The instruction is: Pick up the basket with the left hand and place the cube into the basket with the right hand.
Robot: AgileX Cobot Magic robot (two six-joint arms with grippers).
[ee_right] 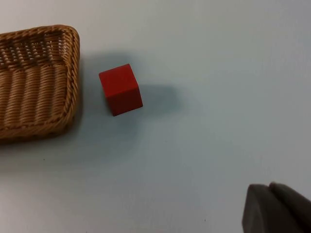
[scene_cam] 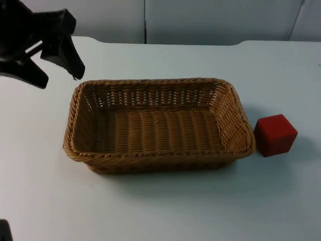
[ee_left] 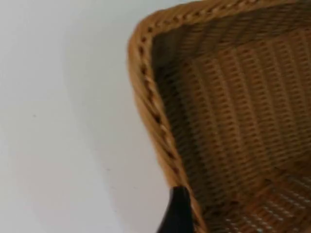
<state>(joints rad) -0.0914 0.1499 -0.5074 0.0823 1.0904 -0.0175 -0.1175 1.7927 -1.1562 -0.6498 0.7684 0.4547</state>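
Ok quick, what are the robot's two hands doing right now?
Left gripper: open, holding nothing, near the basket's far left corner.
Right gripper: cannot tell; away from the cube.

Bright, even light; soft shadows.

A lab bench — bare white table (scene_cam: 165, 206); grey partition wall (scene_cam: 210, 20) behind.

The top view looks down and forward over the table (scene_cam: 160, 211) to the wall (scene_cam: 210, 20). The left wrist view sits close above the basket (scene_cam: 155, 125) corner (ee_left: 146, 29). The right wrist view looks from farther off, probably higher, sharing basket (ee_right: 34, 77) and cube (ee_right: 120, 89) with the top view.
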